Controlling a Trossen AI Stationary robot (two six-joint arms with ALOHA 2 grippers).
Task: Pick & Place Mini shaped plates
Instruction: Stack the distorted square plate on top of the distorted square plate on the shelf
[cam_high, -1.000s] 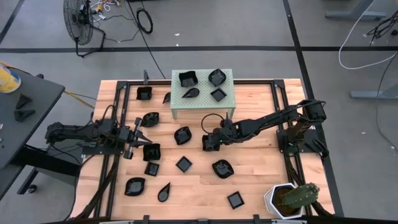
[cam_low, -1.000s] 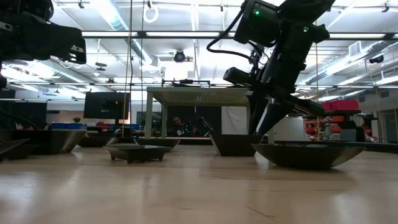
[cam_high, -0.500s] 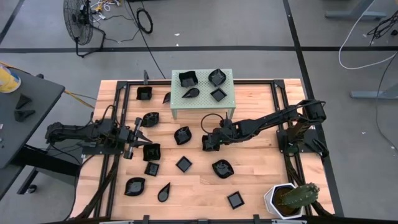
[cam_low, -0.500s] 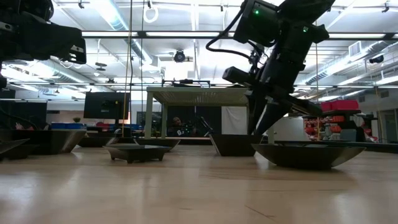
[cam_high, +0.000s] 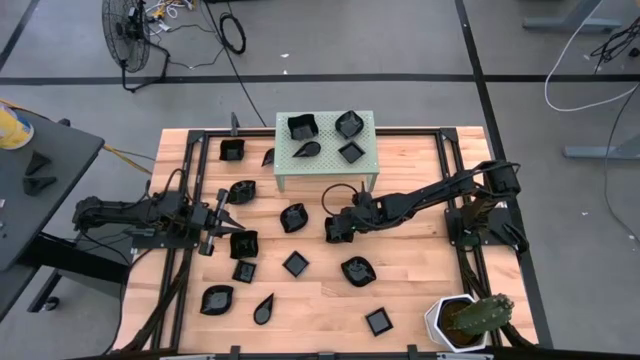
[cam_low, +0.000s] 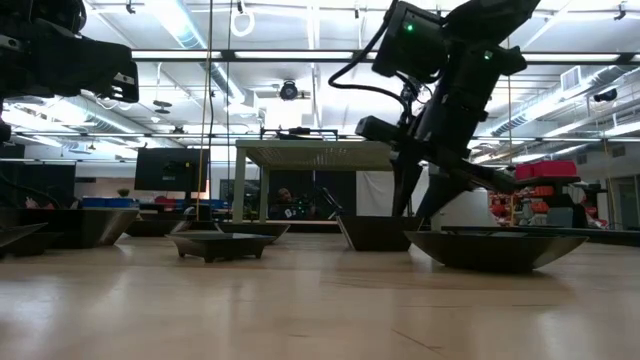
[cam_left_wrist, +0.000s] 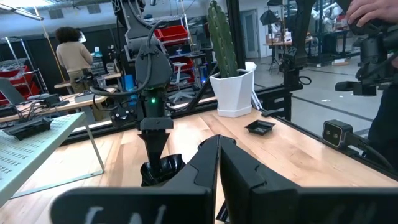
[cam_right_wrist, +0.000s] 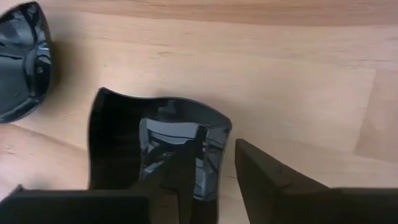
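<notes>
Between right hand fingers: plate rim (wavy)

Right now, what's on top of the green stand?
Four black plates sit on the stand: two at the back, two in front. Whatever is under it is covered from above.

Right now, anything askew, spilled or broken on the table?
Nothing stands out. The mini shaped plates lie scattered but upright, four on the green stand; the cactus pot stands upright. The right gripper straddles one plate's rim.
</notes>
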